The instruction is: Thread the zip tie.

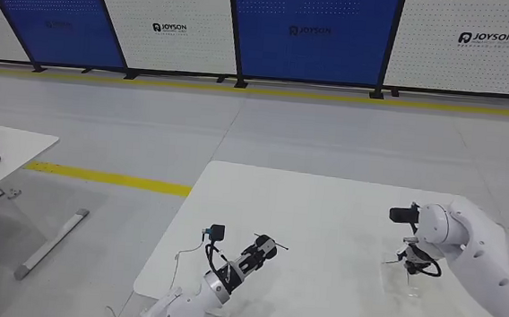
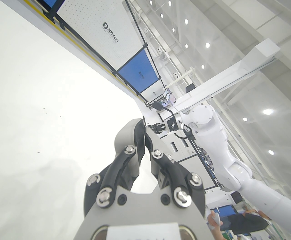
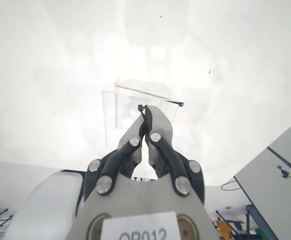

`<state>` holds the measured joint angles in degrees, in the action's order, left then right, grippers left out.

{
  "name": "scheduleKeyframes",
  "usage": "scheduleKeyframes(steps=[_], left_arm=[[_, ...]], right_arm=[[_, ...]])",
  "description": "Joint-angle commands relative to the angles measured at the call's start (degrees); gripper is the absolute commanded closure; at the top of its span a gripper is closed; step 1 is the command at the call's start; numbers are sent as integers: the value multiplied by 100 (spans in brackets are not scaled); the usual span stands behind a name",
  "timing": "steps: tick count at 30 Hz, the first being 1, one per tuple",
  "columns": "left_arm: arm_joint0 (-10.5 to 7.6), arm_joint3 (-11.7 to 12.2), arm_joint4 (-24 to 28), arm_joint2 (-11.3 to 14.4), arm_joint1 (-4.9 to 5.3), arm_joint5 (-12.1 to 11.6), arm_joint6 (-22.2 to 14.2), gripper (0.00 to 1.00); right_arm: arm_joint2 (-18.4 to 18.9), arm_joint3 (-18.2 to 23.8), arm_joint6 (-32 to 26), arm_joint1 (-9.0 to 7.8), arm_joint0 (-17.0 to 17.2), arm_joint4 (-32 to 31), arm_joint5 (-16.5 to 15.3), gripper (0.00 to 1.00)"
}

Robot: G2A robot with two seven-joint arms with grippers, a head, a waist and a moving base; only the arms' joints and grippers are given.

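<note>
**Q:** Top view, where is everything?

**A:** My left gripper (image 1: 264, 247) sits by the table's (image 1: 323, 200) near edge, toward its left corner. It is pinched on a thin black strap (image 1: 279, 245) that sticks out past the tips. My right gripper (image 1: 413, 255) hangs over the table's right part, well apart from the left. Bare table lies between them, which leaves room to bring both ends together.

**Q:** Left wrist view?

**A:** Fingers (image 2: 137, 136) pressed together. Only a sliver of strap shows at the tips.

**Q:** Right wrist view?

**A:** Jaws clamped on a zip tie (image 3: 139, 107), its head poking just beyond the tips. Below stands a clear box (image 3: 109, 118). A second zip tie (image 3: 147, 93) lies across the box's top, with its head overhanging a corner.

**Q:** Handling?

**A:** My estimate: light, slick, springy nylon. A long free tail will wobble, so hold close behind the head and close to the tail tip. The box looks light, so keep clear of its edges.
</note>
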<state>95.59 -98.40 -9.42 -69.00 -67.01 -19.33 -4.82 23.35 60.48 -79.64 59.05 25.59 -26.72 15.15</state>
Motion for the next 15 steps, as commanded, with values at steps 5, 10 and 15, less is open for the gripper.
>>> scheduleKeyframes(steps=[5,10,15], left_arm=[[0,0,0,0,0,0,0,100],[0,0,0,0,0,0,0,100],[0,0,0,0,0,0,0,100]], right_arm=[[-185,-483,0,267,-110,78,-177,100],[-332,-845,0,471,-223,127,-310,100],[-469,-1111,0,624,-317,144,-418,94]])
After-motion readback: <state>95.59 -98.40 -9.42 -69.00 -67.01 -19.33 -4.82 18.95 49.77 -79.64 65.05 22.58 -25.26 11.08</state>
